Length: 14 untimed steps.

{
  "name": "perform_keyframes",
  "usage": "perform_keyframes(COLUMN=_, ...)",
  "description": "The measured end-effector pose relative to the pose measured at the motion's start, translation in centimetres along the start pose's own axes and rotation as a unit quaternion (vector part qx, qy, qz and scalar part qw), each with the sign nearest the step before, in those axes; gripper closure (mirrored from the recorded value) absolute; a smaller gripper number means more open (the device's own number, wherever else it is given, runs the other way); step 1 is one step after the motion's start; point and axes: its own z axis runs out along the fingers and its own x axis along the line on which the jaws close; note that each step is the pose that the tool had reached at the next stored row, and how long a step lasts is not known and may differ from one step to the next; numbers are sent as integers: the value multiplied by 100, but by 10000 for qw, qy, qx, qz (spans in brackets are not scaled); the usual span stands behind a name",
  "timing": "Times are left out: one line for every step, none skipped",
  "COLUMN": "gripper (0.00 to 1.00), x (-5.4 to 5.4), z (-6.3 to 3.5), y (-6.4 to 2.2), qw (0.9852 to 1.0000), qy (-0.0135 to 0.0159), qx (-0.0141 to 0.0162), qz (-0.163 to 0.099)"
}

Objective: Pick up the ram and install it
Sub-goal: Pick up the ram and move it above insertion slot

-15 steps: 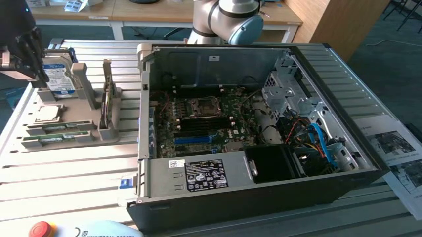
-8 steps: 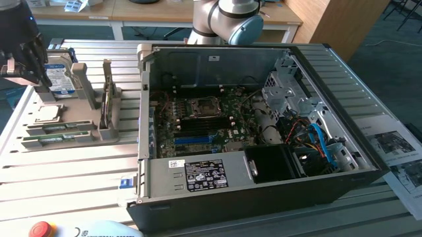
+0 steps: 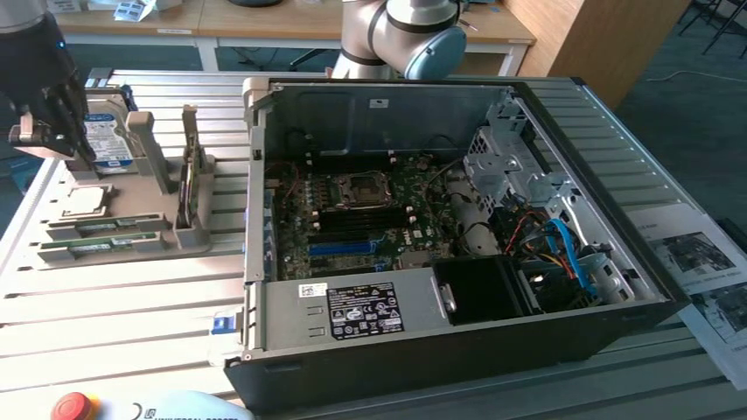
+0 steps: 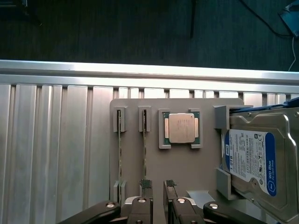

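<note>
**Exterior view.** The gripper [image 3: 52, 140] hangs above the grey parts holder [image 3: 135, 201], which sits near the table's edge on the exterior view's left, beside the open computer case [image 3: 467, 332]. The ram [image 3: 103, 229] sits in the holder just beside the processor [image 3: 87, 201], on the side away from the hard drive [image 3: 111, 140].

**Wrist view.** The fingers [image 4: 145, 184] are apart and empty. One finger lines up with the ram [image 4: 144, 154]. Shift sideways until the stick is centred between both fingers. Keep them parallel to its flat faces and clear of the second ram stick [image 4: 119, 154].
</note>
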Motion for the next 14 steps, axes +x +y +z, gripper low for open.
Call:
perform_keyframes(gripper=76, x=0, z=14, y=-1, qw=10000, qy=0, qx=-1, qz=0)
perform_keyframes(gripper=76, x=1, z=30, y=-1, qw=10000, qy=0, qx=-1, qz=0)
perform_keyframes(gripper=76, x=1, z=45, y=-2, qw=10000, qy=0, qx=-1, qz=0)
perform_keyframes(gripper=76, x=2, z=59, y=-2, qw=10000, qy=0, qx=-1, qz=0)
perform_keyframes(gripper=76, x=2, z=74, y=-3, qw=10000, qy=0, qx=-1, qz=0)
perform_keyframes(gripper=76, x=2, z=89, y=-4, qw=10000, qy=0, qx=0, qz=0)
perform_keyframes(gripper=76, x=3, z=103, y=-4, qw=10000, qy=0, qx=-1, qz=0)
perform_keyframes(gripper=76, x=3, z=118, y=-5, qw=10000, qy=0, qx=-1, qz=0)
perform_keyframes(gripper=76, x=4, z=132, y=-6, qw=10000, qy=0, qx=0, qz=0)
perform_keyframes(gripper=76, x=4, z=145, y=-6, qw=10000, qy=0, qx=0, qz=0)
perform_keyframes(gripper=76, x=4, z=158, y=-7, qw=10000, qy=0, qx=-1, qz=0)
perform_keyframes(gripper=76, x=4, z=170, y=-7, qw=10000, qy=0, qx=-1, qz=0)
perform_keyframes(gripper=76, x=5, z=183, y=-8, qw=10000, qy=0, qx=-1, qz=0)
perform_keyframes(gripper=76, x=5, z=195, y=-8, qw=10000, qy=0, qx=0, qz=0)
